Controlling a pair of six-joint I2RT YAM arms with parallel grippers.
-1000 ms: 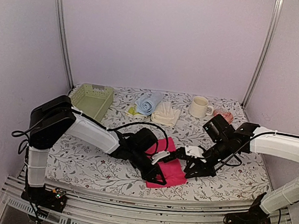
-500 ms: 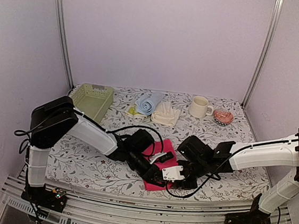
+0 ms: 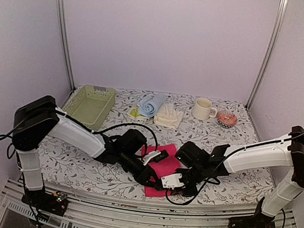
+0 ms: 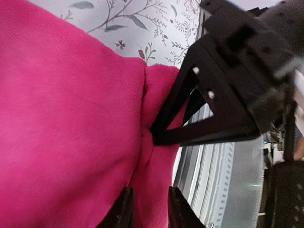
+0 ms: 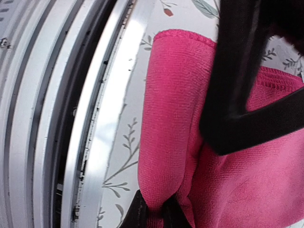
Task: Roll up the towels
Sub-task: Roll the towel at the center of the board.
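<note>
Top external view: a table under a white cloth w/ grey leaf-and-flower print (image 3: 82, 155), closed in by plain lilac walls (image 3: 165, 39) on 3 sides, w/ 2 slim metal posts (image 3: 63, 28) in the back corners and a ribbed aluminium rail (image 3: 131, 212) along the near edge. The hot pink cloth hand towel (image 3: 165, 158) lies near the front edge at mid-table, both arms bent low over its near end. Left wrist view: left gripper (image 4: 149, 209) has its jaws narrow w/ pink cloth btwn them; can't tell if they pinch it. Right wrist view: right gripper (image 5: 156, 213) is closed on the towel's rolled-over near edge, just beside the rail. At the back: pale green plastic mesh basket (image 3: 94, 101) at left, then a pale yellow-green towel (image 3: 134, 113), a light blue towel (image 3: 151, 104) that looks rolled, and a cream-white towel (image 3: 168, 115), all close together; further right a cream mug (image 3: 202, 109) and a small pinkish patterned dish (image 3: 227, 119).
</note>
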